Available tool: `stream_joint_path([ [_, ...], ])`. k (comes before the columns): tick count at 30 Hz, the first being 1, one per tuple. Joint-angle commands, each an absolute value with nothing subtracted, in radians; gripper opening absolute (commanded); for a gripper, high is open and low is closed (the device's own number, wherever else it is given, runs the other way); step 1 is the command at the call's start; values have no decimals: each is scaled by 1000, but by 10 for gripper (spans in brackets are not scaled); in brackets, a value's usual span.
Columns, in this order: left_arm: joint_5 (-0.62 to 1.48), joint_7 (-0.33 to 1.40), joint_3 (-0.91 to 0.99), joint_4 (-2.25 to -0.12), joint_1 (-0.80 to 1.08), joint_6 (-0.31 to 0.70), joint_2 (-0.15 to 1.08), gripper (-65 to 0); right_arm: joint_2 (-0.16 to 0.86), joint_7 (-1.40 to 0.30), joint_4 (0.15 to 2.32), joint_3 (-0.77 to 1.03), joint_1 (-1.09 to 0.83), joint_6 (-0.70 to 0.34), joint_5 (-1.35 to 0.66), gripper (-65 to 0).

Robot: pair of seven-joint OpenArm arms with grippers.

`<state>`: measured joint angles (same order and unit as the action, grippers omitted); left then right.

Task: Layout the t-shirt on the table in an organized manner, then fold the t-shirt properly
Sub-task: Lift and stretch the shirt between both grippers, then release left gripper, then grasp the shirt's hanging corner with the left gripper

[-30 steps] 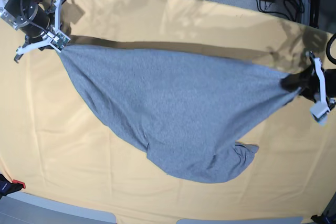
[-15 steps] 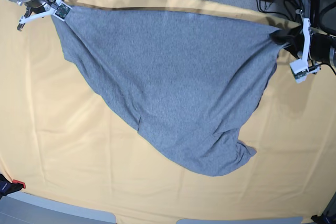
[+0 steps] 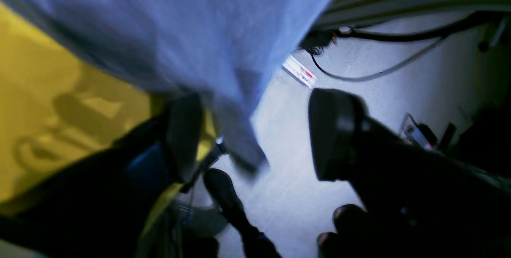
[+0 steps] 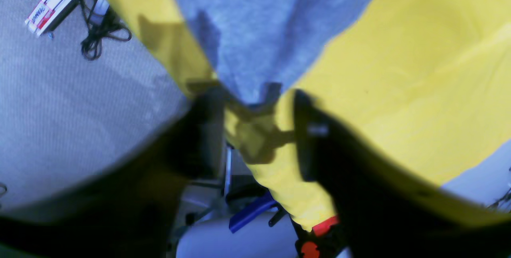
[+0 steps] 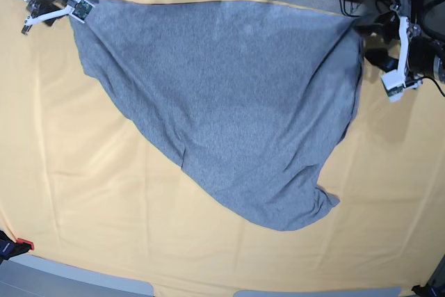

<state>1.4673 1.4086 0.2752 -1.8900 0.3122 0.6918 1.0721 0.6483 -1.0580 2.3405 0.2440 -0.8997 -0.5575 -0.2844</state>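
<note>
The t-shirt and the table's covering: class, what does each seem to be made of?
The t-shirt: soft knit, probably cotton jersey, matte heathered grey that drapes and bunches. The table: a pale yellow-orange woven-looking cloth cover, matte, showing faint crease lines; what lies beneath is hidden.
</note>
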Motion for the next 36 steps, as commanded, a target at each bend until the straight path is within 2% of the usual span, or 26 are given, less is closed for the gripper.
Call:
stream_joint_path([
  [1,1484,1396,290,-1898,279,694,1100,-203,660,-1044,2356,252,-905,-546,-272,-268],
  [5,1480,1373,292,-1896,165,678,1094,-203,660,-1032,2356,252,-902,-506,-220,-260],
  [9,1312,1252,292,-1851,45,625,1057,-203,660,-1022,2356,252,-897,-450,-201,-260],
  [14,1146,1113,292,-1648,-109,541,939,-203,660,-971,2356,252,-897,-410,-202,-260],
  [21,1247,1106,290,-1229,-311,604,752,-203,660,-886,2356,252,-897,-390,-202,-260],
  [26,1253,1093,248,-1040,-422,668,630,-203,660,-848,2356,252,-897,-362,-202,-260],
  [31,1076,970,179,-920,-506,685,532,-203,660,-848,2356,252,-897,-362,-202,-260],
  [36,986,939,98,-836,-548,686,432,-203,660,-844,2356,252,-888,-353,-204,-260],
])
